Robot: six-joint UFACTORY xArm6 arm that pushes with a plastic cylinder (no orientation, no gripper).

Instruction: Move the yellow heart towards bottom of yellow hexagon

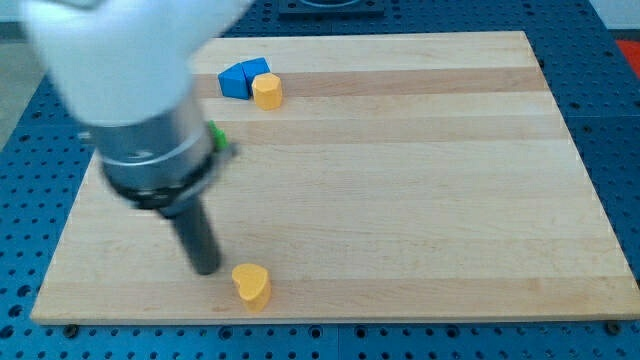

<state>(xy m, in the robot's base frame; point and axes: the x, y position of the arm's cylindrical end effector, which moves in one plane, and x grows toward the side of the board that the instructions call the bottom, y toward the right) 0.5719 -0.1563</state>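
Nearest the camera, close to the bottom edge of the wooden board, sits the yellow heart, a little left of the frame's centre line. Just beside it, on its upper left, my tip stands on the board; whether it touches the heart or leaves a thin gap I cannot tell. No jaws are fitted to this arm, only the dark rod, so nothing can be said of spreading or pinching. Above the tip the rod rises into a grey collar and a blurred white arm body that fills the upper left of the frame.

Far up the board, near its top edge and left of centre, lies the yellow hexagon. Touching it on its left is a blue block, whose exact shape is hard to make out. A green block peeks out from behind the grey collar at the left side of the frame, mostly hidden. Heart and hexagon are well apart, the heart almost straight below the hexagon in the frame.
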